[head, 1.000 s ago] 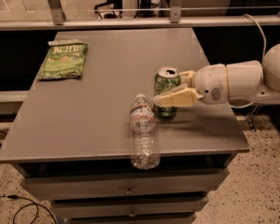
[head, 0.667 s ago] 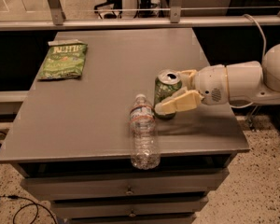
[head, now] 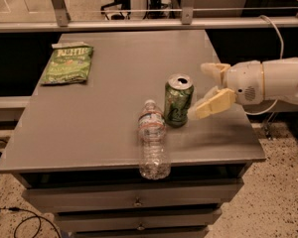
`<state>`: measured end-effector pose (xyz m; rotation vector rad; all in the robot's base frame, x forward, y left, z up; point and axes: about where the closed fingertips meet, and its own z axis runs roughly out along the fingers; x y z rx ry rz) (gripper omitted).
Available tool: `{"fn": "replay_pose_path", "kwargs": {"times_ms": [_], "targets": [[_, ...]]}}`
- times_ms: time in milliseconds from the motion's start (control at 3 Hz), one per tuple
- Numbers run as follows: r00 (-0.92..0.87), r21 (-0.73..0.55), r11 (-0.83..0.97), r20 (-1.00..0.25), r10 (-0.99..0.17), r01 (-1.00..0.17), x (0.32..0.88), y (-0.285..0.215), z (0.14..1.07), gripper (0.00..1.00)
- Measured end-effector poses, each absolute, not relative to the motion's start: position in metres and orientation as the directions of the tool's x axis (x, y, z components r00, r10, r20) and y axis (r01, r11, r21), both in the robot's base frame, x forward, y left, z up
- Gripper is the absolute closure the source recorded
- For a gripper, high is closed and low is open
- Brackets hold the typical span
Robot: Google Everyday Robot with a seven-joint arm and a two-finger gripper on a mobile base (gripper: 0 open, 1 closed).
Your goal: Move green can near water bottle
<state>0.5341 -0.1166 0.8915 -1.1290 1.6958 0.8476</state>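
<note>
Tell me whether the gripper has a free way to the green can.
Probably yes: the open gripper sits beside the upright green can, nothing between them; the water bottle lies on the can's other side.

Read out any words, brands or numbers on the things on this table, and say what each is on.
Nothing can be read for certain.
chip bag: pale lettering along its top, illegible.
green can: pale swirls, no legible word.
water bottle: label band, print illegible.
gripper, open just right of the can: no marking seen.
</note>
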Motion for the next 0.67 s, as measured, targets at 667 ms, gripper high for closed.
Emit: {"fn": "replay_pose_path", "kwargs": {"times_ms": [667], "targets": [[-0.094, -0.052, 0.425, -0.944, -0.317, -0.904, 0.5450, -0.1701, 0.9393, 0.00]]}}
